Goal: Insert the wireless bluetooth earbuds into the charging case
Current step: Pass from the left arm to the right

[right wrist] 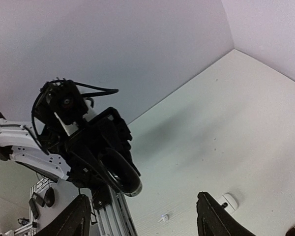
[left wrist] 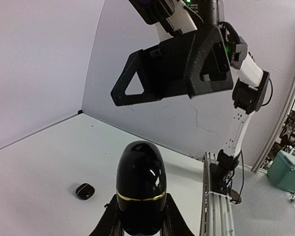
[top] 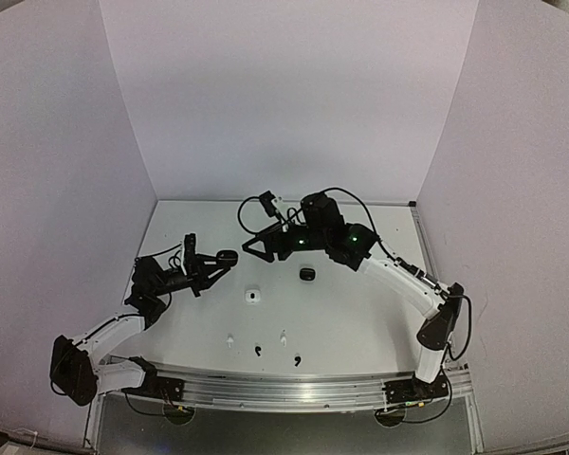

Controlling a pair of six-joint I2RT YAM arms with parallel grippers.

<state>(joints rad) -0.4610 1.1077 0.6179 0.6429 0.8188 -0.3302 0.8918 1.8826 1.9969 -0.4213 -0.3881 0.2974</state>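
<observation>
Too small for detail: four earbuds (top: 257, 350) nearside of the white case (top: 253, 297). Cropped at its base, right of that case: black case (left wrist: 139, 187).

Soft, even light fills the scene, and the white walls (top: 284, 95) take a faint lilac cast. In the top view the worktop (top: 360, 322) is bright, with only faint, diffuse shadows; straight edges bow toward the corners. In the left wrist view the glossy charging case (left wrist: 139, 182) shows small white glints. The right wrist view looks slightly soft, with a blurred shadow across the worktop.
</observation>
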